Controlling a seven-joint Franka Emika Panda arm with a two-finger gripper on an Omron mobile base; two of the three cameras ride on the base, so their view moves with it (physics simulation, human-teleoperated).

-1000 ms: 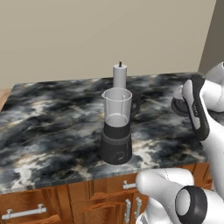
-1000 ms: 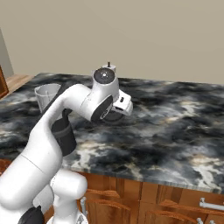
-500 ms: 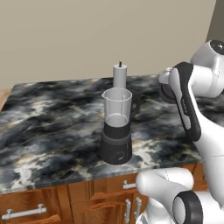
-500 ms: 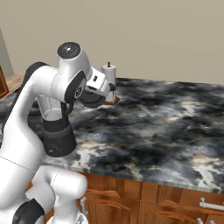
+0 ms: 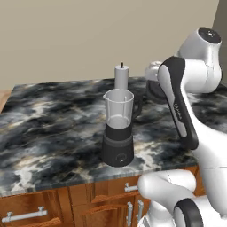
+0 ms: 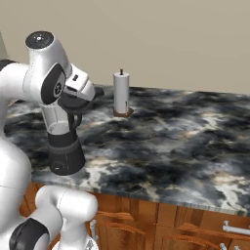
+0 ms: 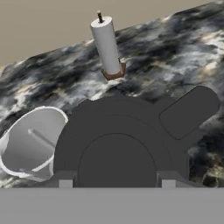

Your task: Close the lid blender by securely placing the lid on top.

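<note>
- Hand view: dark grey round lid with a side tab is held in the gripper, whose finger tips are on either side of its raised middle.
- Clear plastic blender jar on a black cylindrical base: open-topped, beside and below the gripper.
- Slim grey cylinder with a black pin: beyond the gripper, apart, on the dark marbled counter.

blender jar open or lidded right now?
Open: the blender jar's rim is bare, while the dark lid is at the pincer, off to one side.
</note>
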